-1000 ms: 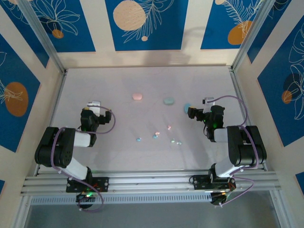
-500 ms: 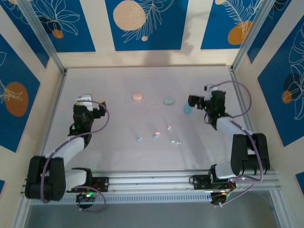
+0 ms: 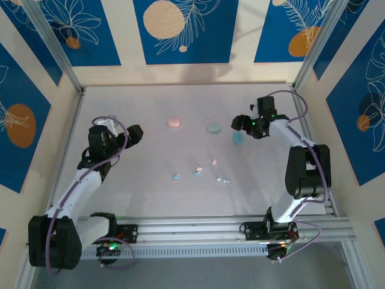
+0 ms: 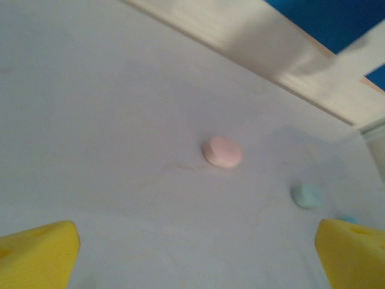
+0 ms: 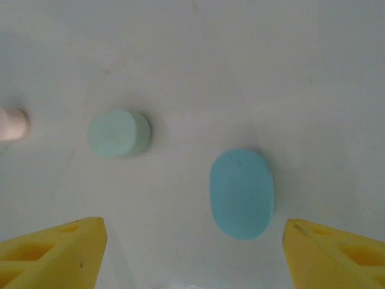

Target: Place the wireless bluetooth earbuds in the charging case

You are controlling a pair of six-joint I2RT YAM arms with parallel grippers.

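Right wrist: right pincer [image 5: 194,229], spread wide, hovers by the blue case [image 5: 242,192]; next, descend and grip it; left pincer [image 4: 195,232] likewise spread, empty.

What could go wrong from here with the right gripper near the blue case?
The blue case sits off-centre between the open fingers of the right gripper, so closing may shove it aside instead of gripping. The earbuds are tiny and lie close together; picking one could scatter its neighbours.

Walls [image 3: 123,36]: cream; blue leaf-print panels [image 3: 204,36] with orange discs [image 3: 163,19]; metal corner posts [image 3: 59,57] | Floor: pale matte tabletop [image 3: 150,156] | Near edge: aluminium rails [image 3: 192,230] | Light: even, diffuse
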